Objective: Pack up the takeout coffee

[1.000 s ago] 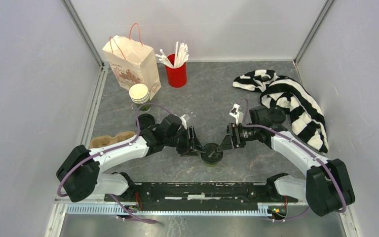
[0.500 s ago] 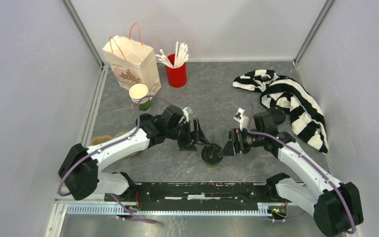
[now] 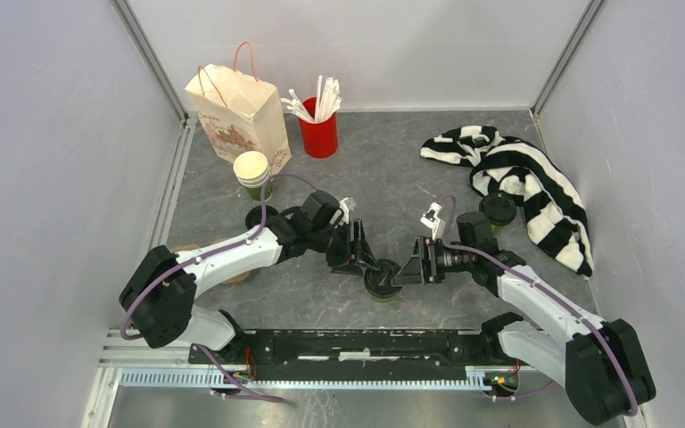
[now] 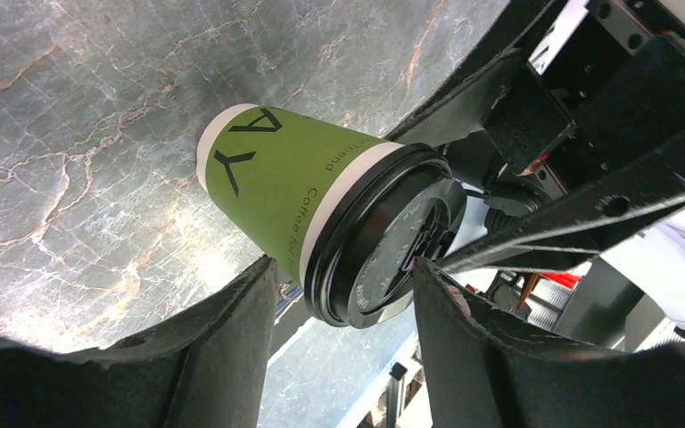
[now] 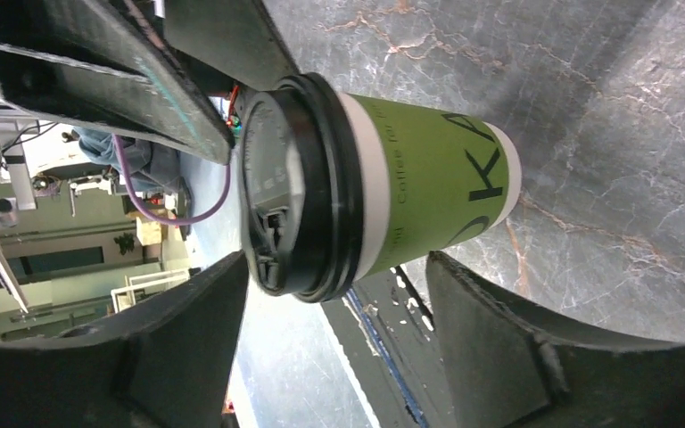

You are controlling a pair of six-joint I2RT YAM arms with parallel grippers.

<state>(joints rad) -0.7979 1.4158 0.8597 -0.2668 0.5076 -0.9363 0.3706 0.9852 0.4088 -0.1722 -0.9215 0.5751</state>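
One takeout coffee cup (image 3: 382,278), green with a black lid, stands upright on the marble-grey table near the front middle. My left gripper (image 3: 367,260) reaches it from the left and my right gripper (image 3: 403,272) from the right. In the left wrist view the cup (image 4: 268,178) has its lid beyond the open fingertips of the left gripper (image 4: 343,276). The right wrist view shows the same cup (image 5: 419,196) beyond the open fingertips of the right gripper (image 5: 337,267), untouched. A second lidded green cup (image 3: 498,210) stands by the striped cloth.
A paper bag (image 3: 236,111) with handles stands at the back left, with a stack of lidless cups (image 3: 251,168) in front of it. A red cup of white sticks (image 3: 319,134) is beside the bag. A striped cloth (image 3: 526,178) lies at the right. A brown cardboard carrier (image 3: 187,252) is partly under the left arm.
The right arm has drawn back towards the front, uncovering the lidded cup by the cloth. The left arm swung slightly farther back and right. The middle cup has not moved.
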